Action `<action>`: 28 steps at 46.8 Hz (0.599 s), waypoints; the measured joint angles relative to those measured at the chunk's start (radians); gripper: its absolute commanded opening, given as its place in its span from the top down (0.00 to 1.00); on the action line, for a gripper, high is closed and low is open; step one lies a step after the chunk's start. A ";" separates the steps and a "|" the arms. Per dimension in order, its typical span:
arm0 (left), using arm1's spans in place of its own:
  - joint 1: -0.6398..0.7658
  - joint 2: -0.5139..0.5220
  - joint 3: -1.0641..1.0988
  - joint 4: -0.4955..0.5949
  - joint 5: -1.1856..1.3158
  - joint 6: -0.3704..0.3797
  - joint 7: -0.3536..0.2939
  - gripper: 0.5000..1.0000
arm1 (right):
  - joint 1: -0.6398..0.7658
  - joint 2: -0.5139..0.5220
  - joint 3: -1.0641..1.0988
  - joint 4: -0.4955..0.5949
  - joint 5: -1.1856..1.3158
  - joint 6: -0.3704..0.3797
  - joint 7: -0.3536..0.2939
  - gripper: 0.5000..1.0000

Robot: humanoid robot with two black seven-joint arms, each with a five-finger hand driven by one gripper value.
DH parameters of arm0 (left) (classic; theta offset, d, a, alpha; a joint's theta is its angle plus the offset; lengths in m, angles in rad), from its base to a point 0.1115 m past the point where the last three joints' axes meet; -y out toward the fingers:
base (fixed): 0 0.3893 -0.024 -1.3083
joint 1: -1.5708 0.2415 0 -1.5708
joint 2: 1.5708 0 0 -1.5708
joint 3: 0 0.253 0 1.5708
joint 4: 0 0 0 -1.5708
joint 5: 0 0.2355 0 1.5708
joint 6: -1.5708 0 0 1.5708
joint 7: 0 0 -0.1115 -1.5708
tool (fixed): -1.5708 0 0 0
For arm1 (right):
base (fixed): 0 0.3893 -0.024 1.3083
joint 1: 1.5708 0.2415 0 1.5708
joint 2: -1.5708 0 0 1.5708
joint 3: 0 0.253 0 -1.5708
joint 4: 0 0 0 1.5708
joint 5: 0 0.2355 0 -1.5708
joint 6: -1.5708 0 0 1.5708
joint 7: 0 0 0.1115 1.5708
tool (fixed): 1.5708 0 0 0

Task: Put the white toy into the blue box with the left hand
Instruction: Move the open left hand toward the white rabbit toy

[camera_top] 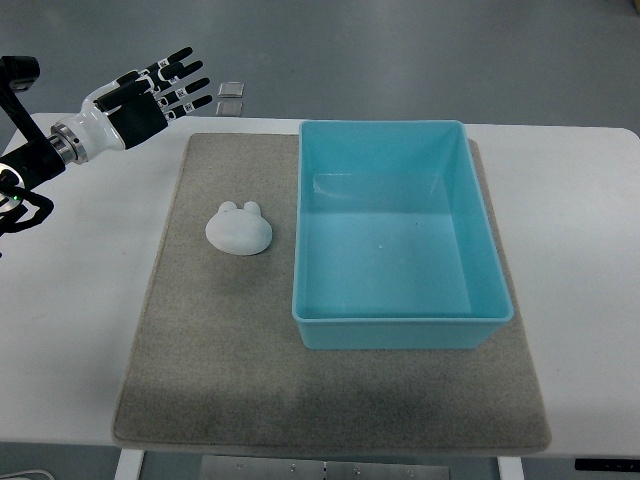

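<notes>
Left hand point(150, 95) hovers far-left with fingers point(185, 80) spread, empty; white toy point(239, 228) sits on mat point(180, 350) just beside blue box point(400, 320), so descend over toy, wrap evenly.

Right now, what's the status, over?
Left robot hand open, up at the table's far-left corner. White toy untouched on mat, beside blue box. Box empty. Path clear.
</notes>
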 measured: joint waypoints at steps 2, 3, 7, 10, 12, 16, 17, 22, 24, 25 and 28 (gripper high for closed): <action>0.000 0.000 0.002 -0.001 0.001 0.000 0.000 0.01 | 0.000 0.000 0.000 0.000 0.000 0.000 0.000 0.13; 0.000 -0.001 0.002 -0.002 0.001 0.000 0.000 0.01 | 0.000 0.000 0.000 0.000 0.000 0.000 0.000 0.13; 0.000 -0.001 0.002 -0.003 0.001 0.000 0.001 0.01 | 0.000 0.000 0.000 0.000 0.000 0.000 0.000 0.13; 0.000 -0.001 0.002 -0.003 0.001 0.000 0.001 0.01 | 0.000 0.000 0.000 0.000 0.000 0.000 0.000 0.13; -0.001 0.000 0.002 -0.002 0.001 0.000 0.002 0.01 | 0.000 0.000 0.000 0.000 0.000 -0.001 0.000 0.13; -0.002 0.004 0.002 0.001 0.001 0.000 0.002 0.01 | 0.000 0.000 0.000 0.000 0.000 -0.001 0.000 0.13; -0.002 0.005 0.003 0.001 0.001 0.000 0.002 0.01 | 0.000 0.000 0.000 0.000 0.000 -0.001 0.000 0.13; -0.001 0.016 0.011 0.000 0.001 0.000 0.002 0.01 | 0.000 0.000 0.000 0.000 0.000 0.000 0.000 0.13; -0.001 0.020 0.013 -0.005 0.001 0.000 0.002 0.01 | 0.000 0.000 0.000 0.000 0.000 0.000 0.000 0.13; -0.001 0.021 0.013 -0.007 0.001 0.000 0.002 0.01 | 0.000 0.000 0.000 0.000 0.000 0.000 0.000 0.13; -0.001 0.021 0.013 -0.009 0.001 0.000 0.002 0.01 | 0.000 0.000 0.000 0.000 0.000 0.000 0.000 0.13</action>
